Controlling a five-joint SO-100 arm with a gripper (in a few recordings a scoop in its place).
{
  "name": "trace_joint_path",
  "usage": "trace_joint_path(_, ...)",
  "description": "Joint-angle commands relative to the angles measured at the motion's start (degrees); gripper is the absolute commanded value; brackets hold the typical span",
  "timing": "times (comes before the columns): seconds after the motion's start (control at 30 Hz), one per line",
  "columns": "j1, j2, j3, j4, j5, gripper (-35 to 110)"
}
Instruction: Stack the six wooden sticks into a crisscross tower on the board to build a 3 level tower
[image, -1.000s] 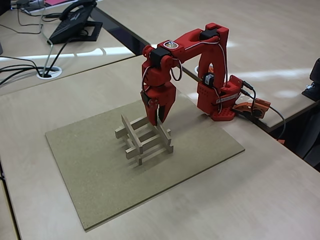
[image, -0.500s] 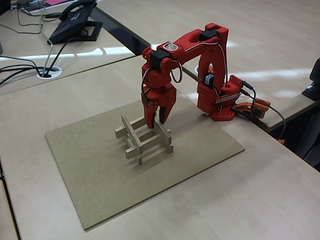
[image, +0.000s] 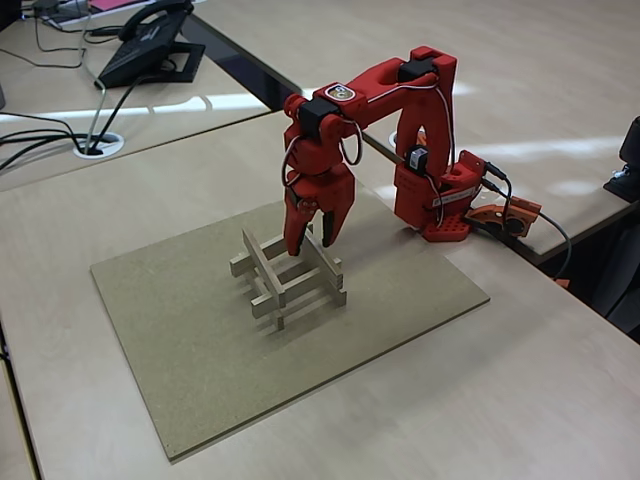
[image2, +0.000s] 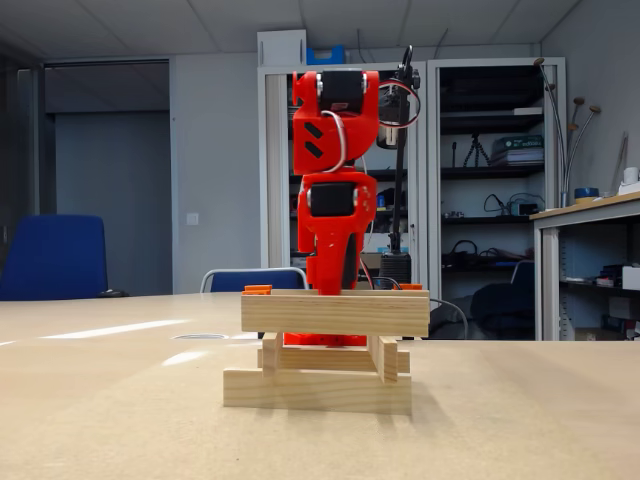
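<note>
Six wooden sticks (image: 288, 277) stand as your three-level tower (image2: 327, 350) near the middle of the board (image: 200, 350). Your gripper (image: 310, 242) hangs just above the tower's far side, fingers apart, holding nothing.

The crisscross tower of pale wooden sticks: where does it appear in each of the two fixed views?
A fixed view: the crisscross tower of pale wooden sticks stands centre, on the speckled brown fibreboard board.
Another fixed view: the tower is centre-low, seen side-on.
Shared landmark: the red gripper, just behind it.
</note>
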Motion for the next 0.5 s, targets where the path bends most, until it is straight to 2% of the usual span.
trace_joint_path(0.0,-1.05,2.99,-2.46,2.37,1.58,24)
trace_joint_path(0.33,-4.57,10.63,-7.82,4.57,5.98,22)
trace_joint_path(0.47,-7.03,19.6,-2.64,-0.26,9.93,16)
